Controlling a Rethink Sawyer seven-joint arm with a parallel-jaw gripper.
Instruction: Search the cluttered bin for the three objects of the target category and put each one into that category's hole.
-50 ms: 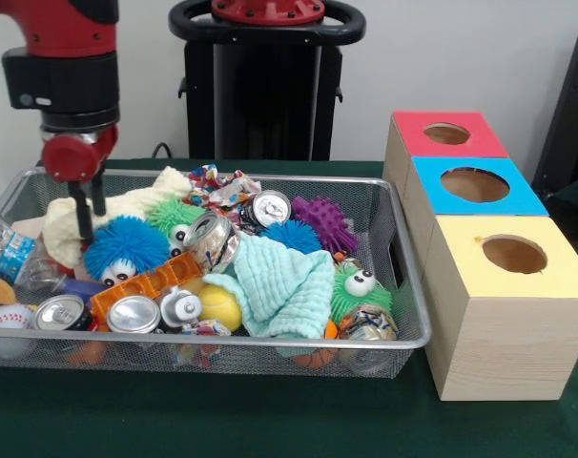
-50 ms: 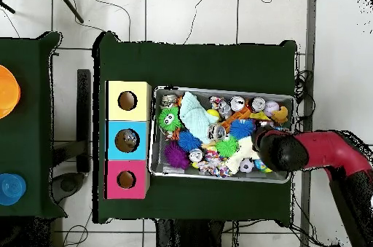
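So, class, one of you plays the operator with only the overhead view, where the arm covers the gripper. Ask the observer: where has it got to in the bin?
Observer: In the front view the gripper reaches down at the cream cloth, just behind the blue fuzzy toy.
Operator: Do the boxes stand higher than the bin?
Observer: Yes, the yellow box rises well above the bin's rim.
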